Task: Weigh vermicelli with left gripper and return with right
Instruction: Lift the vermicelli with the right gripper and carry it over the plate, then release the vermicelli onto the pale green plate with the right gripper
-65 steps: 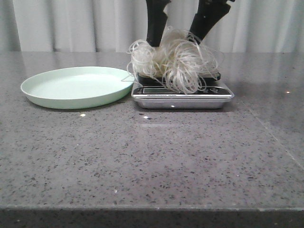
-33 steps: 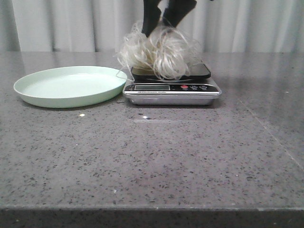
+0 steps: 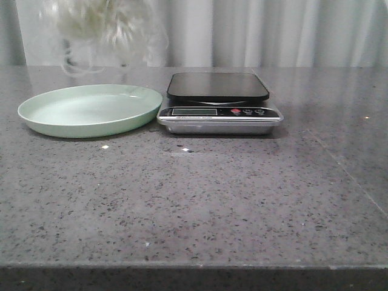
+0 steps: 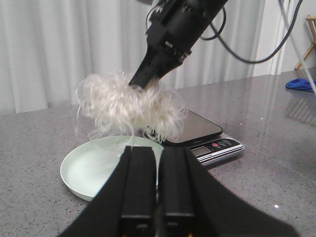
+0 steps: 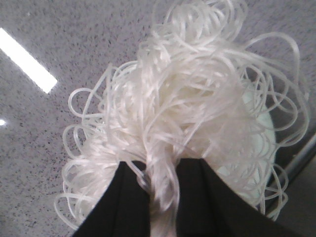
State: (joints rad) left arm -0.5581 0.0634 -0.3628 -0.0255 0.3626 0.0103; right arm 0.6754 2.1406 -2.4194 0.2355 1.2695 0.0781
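The vermicelli (image 3: pixel 103 27), a fluffy mound of white curly strands, hangs blurred in the air above the pale green plate (image 3: pixel 91 112). My right gripper (image 5: pixel 163 192) is shut on the strands (image 5: pixel 197 98). In the left wrist view, the right gripper (image 4: pixel 139 83) holds the mound (image 4: pixel 128 106) over the plate (image 4: pixel 94 165). The scale (image 3: pixel 218 103) stands right of the plate, its dark platform bare. My left gripper (image 4: pixel 157 182) is shut and empty, low and back from the plate. Neither gripper shows in the front view.
The grey speckled counter (image 3: pixel 200 200) stretches to the front edge. A white curtain (image 3: pixel 291 30) hangs behind. A blue cloth (image 4: pixel 301 84) lies far off on the counter. The scale's edge (image 5: pixel 301 153) shows beside the mound.
My right gripper has lifted the vermicelli off the scale and carried it up and left, over the plate. The right gripper has left the front view.
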